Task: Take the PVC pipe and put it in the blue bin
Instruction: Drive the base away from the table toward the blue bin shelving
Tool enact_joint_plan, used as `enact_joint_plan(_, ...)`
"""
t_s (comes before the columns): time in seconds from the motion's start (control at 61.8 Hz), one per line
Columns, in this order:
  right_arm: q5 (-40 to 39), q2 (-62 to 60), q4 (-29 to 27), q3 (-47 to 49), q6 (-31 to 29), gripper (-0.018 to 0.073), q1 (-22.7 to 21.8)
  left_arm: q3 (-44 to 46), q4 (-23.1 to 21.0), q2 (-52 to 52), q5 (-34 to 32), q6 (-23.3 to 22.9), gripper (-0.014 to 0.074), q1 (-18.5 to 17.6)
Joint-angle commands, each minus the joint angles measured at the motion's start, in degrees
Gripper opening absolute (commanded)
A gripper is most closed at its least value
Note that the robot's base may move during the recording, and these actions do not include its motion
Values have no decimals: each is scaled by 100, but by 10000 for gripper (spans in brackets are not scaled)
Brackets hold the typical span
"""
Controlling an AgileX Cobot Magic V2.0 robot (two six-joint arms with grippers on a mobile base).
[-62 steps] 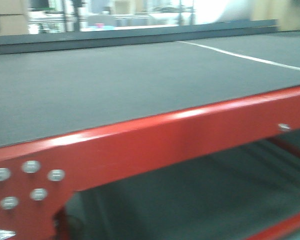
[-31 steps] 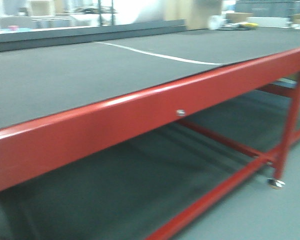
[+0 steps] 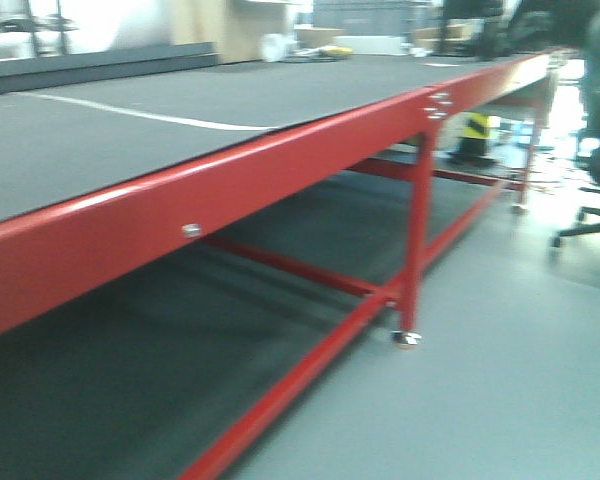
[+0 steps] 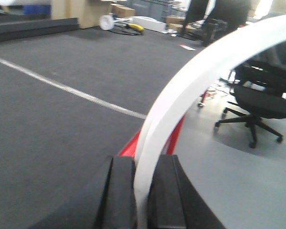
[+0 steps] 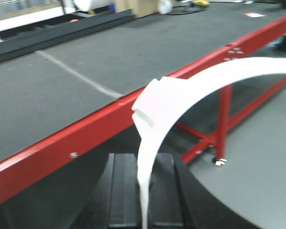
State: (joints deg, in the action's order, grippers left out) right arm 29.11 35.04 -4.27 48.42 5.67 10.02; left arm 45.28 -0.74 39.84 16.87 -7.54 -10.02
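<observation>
Swings right versus a second ago, now showing the table far leg and an office chair. Probably rolling toward the blue bin, not in view yet. Pinches one curved white PVC pipe in left end effector, second pipe in right end effector, both aloft. Two pipes, one table.

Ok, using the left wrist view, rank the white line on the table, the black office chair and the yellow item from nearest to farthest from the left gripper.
1. White line: on the table, just ahead of the left gripper.
2. Black office chair: on the floor, right of view.
3. Yellow item: far end, top of view.
</observation>
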Motion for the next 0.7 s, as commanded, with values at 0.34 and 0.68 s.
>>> enact_joint_plan(0.34, -173, -38, 66, 12, -30, -168, -4, 0, -14, -14, -166, -6, -111, 13)
enact_joint_plan(0.68, -173, -38, 66, 12, -30, -168, -4, 0, -14, -14, -166, -6, -111, 13)
